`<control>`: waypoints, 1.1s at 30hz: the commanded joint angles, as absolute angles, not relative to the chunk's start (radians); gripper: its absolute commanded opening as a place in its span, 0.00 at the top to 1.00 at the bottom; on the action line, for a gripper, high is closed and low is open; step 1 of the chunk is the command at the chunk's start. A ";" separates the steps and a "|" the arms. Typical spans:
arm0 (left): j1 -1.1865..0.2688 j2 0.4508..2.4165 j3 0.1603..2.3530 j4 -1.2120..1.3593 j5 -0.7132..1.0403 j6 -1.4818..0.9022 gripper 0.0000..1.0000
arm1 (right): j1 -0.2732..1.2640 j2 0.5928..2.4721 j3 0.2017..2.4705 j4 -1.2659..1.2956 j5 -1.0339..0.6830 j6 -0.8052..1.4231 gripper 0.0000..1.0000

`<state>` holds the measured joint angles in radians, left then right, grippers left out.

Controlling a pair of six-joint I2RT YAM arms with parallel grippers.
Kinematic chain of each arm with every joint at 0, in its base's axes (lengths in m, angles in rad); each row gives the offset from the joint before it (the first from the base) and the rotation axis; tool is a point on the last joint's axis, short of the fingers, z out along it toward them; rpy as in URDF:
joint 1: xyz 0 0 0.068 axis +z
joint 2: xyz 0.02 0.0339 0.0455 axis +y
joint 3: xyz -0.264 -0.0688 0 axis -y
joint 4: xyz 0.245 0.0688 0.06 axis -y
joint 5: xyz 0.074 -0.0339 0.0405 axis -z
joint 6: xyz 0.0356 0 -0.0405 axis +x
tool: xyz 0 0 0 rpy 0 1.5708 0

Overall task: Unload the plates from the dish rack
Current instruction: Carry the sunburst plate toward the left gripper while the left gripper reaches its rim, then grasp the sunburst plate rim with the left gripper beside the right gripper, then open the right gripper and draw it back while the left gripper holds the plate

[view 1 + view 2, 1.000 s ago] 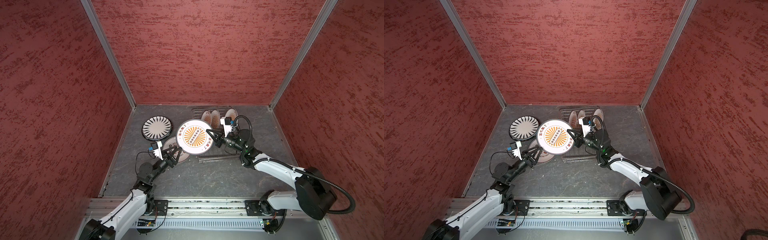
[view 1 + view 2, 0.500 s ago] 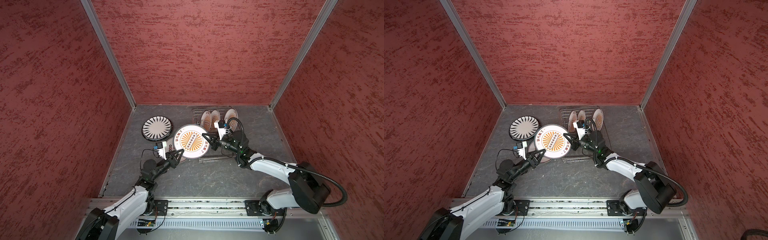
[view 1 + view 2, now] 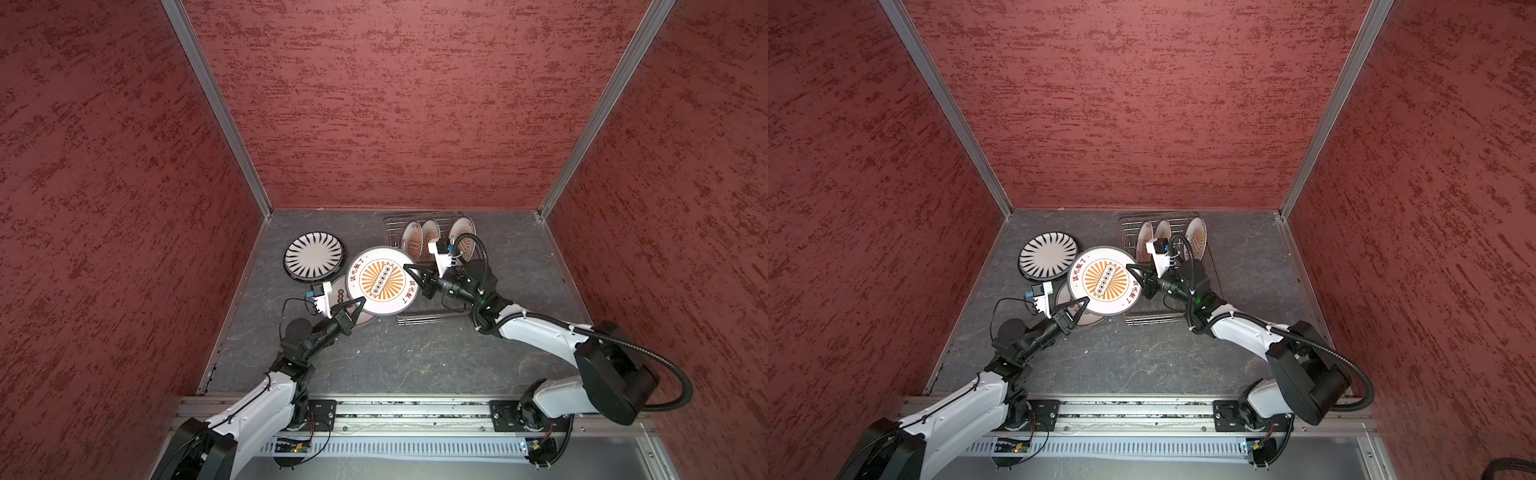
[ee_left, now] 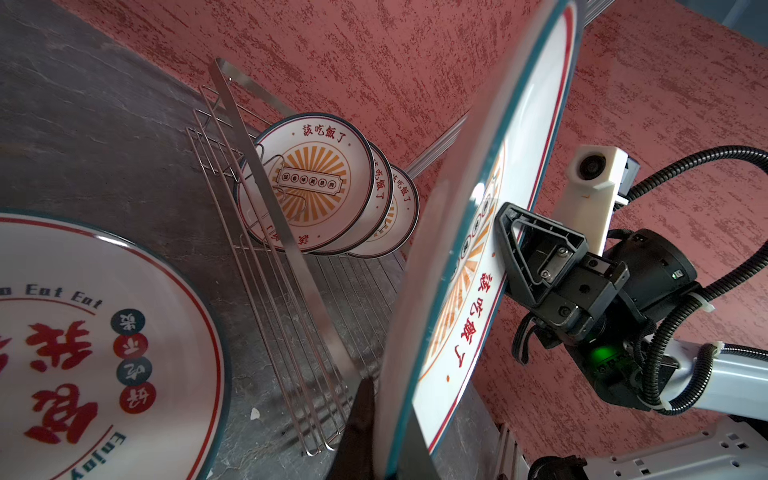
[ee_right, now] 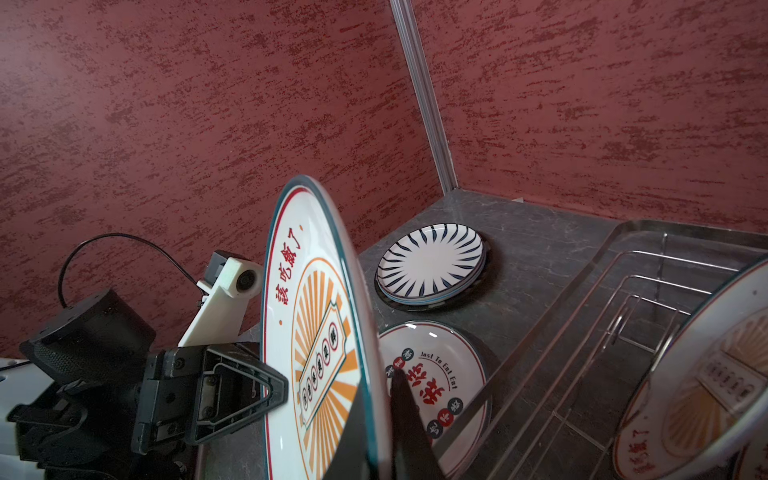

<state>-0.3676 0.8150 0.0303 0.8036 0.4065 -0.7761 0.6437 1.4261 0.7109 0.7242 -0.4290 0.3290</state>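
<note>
Here, at centre left in both top views, a black-striped plate [image 3: 313, 257] lies flat on the floor [image 3: 415, 357]. Just right, the left gripper [image 3: 360, 304] clamps the lower-left rim of the raised sunburst plate [image 3: 381, 281]; the right gripper [image 3: 412, 273] pinches its right rim. Further right, the dish rack [image 3: 424, 320] holds three plates [image 3: 428, 233] on edge.

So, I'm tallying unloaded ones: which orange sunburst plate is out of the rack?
The sunburst plate gripped by the left claw and right claw; the three others stand in the dish rack.
</note>
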 commanded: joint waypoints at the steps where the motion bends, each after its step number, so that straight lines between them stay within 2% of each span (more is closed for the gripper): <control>1: -0.374 0.794 0.051 0.808 0.436 -0.739 1.00 | 0.649 1.445 0.756 0.769 -0.403 0.320 1.00; 3: -0.374 0.784 0.052 0.799 0.436 -0.743 1.00 | 0.649 1.448 0.760 0.756 -0.416 0.312 0.96; 9: -0.373 0.742 0.036 0.781 0.412 -0.764 1.00 | 0.649 1.448 0.781 0.707 -0.480 0.283 0.67; 12: -0.369 0.701 0.024 0.764 0.395 -0.770 1.00 | 0.649 1.448 0.789 0.694 -0.489 0.279 0.49; 13: -0.367 0.686 0.021 0.753 0.389 -0.772 1.00 | 0.649 1.448 0.790 0.686 -0.487 0.279 0.41; 15: -0.362 0.647 0.017 0.722 0.374 -0.770 1.00 | 0.649 1.448 0.799 0.666 -0.463 0.285 0.01; 22: -0.343 0.526 0.011 0.576 0.289 -0.798 1.00 | 0.649 1.433 0.786 0.666 -0.391 0.285 0.01; 33: -0.147 0.388 -0.026 0.367 0.267 -0.978 1.00 | 0.652 1.445 0.811 0.591 -0.380 0.260 0.01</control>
<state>-0.1722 0.4210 0.0093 0.4053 0.2855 -0.9195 0.6453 1.4452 0.7765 0.6353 -0.3878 0.2848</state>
